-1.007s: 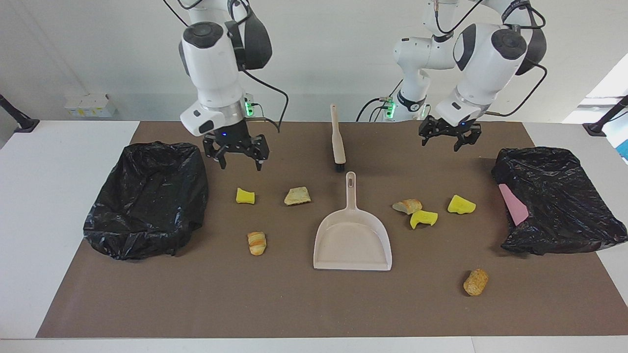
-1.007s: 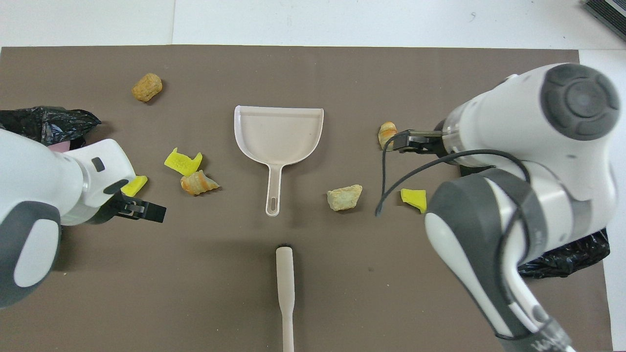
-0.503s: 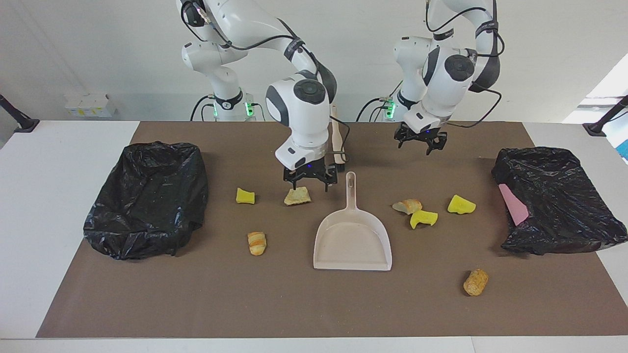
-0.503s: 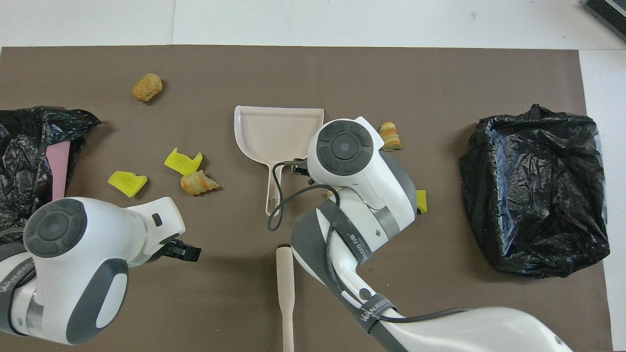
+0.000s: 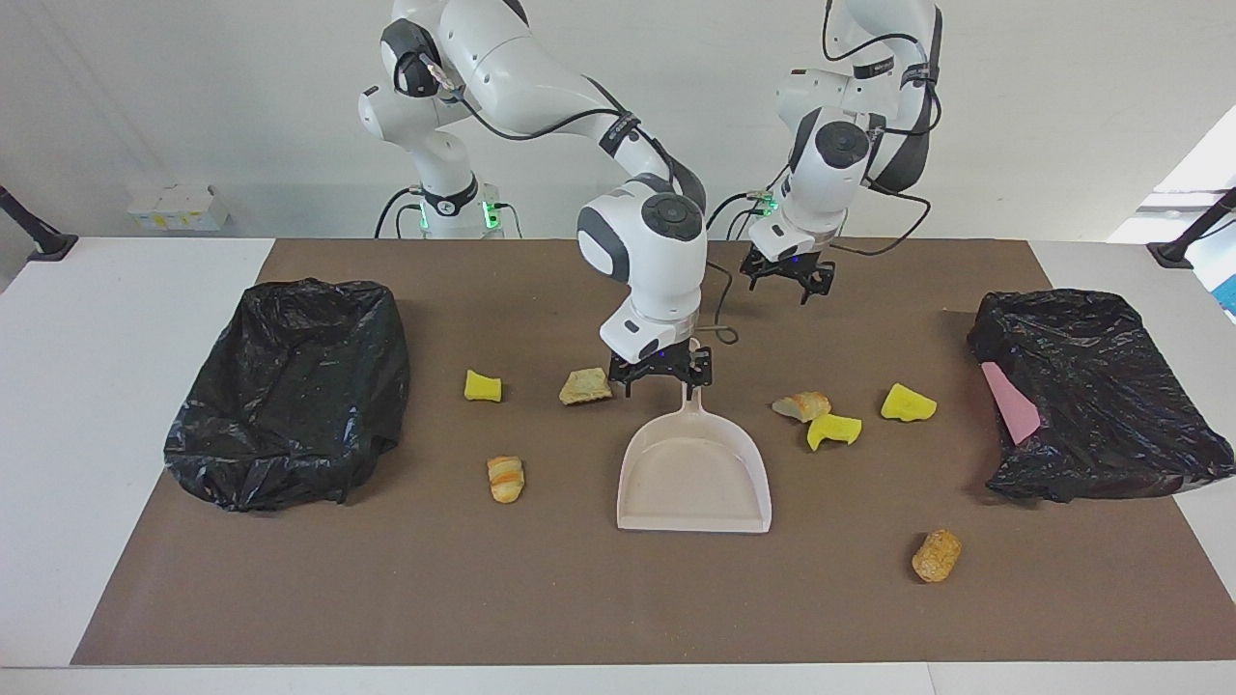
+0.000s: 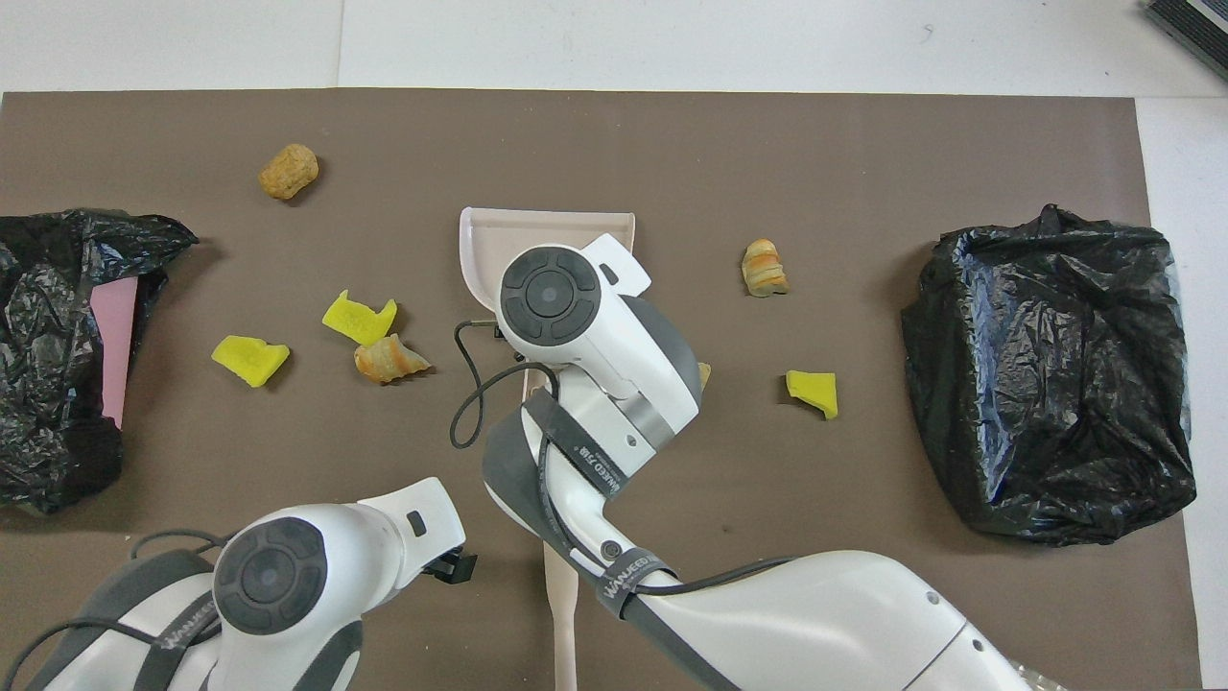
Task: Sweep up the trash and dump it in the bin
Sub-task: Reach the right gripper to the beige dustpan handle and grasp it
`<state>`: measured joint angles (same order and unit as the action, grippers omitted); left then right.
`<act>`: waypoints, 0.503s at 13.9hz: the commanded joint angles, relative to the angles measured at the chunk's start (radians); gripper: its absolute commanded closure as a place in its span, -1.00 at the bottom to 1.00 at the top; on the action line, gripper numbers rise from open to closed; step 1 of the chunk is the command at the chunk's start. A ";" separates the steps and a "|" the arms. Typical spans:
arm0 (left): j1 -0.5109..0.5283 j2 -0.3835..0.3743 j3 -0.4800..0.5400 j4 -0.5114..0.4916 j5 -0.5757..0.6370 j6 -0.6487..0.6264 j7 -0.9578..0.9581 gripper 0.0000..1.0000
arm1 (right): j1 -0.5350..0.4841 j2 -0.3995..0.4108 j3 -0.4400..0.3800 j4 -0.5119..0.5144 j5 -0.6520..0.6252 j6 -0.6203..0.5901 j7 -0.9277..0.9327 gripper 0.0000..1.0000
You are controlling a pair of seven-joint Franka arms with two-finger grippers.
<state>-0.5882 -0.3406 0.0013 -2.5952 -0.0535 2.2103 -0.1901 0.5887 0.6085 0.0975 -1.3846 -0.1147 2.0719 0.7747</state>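
Flanking the mat, two black bin bags [image 5: 290, 386] frame scattered trash [image 5: 584, 386]; the right gripper [image 5: 660, 372], fingers spread, hovers at the dustpan [image 5: 695, 473] handle, while the left gripper [image 5: 787, 273], fingers apart, hangs short of the brush [image 6: 559, 595].

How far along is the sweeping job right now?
Nothing is swept yet: all seven scraps lie on the mat, none in the dustpan or either black bag. In hand: the right gripper is at the dustpan's handle, the left gripper short of the brush. Sweeping and dumping remain.
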 commanded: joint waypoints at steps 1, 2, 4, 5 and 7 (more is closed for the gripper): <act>-0.139 -0.060 0.016 -0.046 -0.006 0.048 -0.154 -1.00 | 0.023 0.028 0.002 0.041 -0.013 -0.026 0.014 -1.00; -0.184 -0.057 0.016 -0.046 -0.006 0.066 -0.204 -1.00 | 0.026 0.025 0.002 0.039 -0.005 -0.026 0.014 -1.00; -0.254 -0.046 0.016 -0.046 -0.006 0.104 -0.277 -1.00 | 0.028 0.020 0.004 0.039 0.023 -0.029 0.012 -0.90; -0.290 -0.038 0.016 -0.046 -0.006 0.129 -0.320 -1.00 | 0.031 0.020 0.004 0.029 0.029 -0.027 0.012 -0.82; -0.363 0.000 0.012 -0.046 -0.006 0.193 -0.423 -1.00 | 0.031 0.016 0.005 0.006 0.044 -0.026 0.011 -0.72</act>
<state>-0.8834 -0.3607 -0.0016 -2.6160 -0.0539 2.3292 -0.5342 0.6221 0.6198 0.0977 -1.3762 -0.0971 2.0576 0.7748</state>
